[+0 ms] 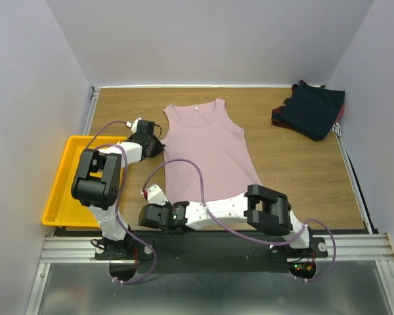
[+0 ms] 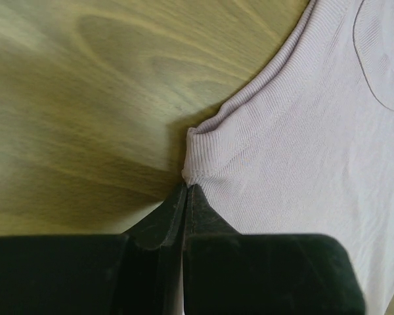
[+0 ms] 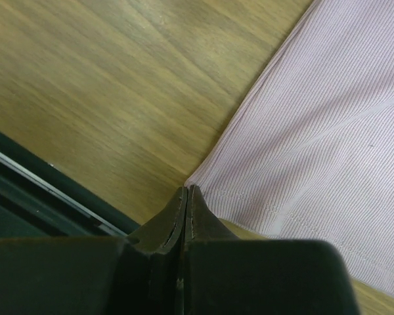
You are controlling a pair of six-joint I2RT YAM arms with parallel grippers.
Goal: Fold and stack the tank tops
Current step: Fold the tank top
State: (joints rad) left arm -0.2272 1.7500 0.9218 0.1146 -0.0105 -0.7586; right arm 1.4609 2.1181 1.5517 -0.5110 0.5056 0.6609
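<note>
A dusty pink tank top (image 1: 203,151) lies flat and spread out in the middle of the wooden table, neck to the far side. My left gripper (image 1: 159,146) is at its left armhole. In the left wrist view the jaws (image 2: 186,185) are shut on a small bunched bit of the ribbed armhole edge (image 2: 200,147). My right gripper (image 1: 164,202) is at the near left hem corner. The right wrist view shows it (image 3: 186,188) shut, with the corner of the pink tank top (image 3: 315,151) pinched at its tips. Dark navy tank tops (image 1: 310,110) lie in a heap at the far right.
A yellow plastic tray (image 1: 65,190) sits at the left edge of the table, beside the left arm. The black base rail (image 3: 26,190) runs just in front of the hem. Grey walls enclose the table on three sides.
</note>
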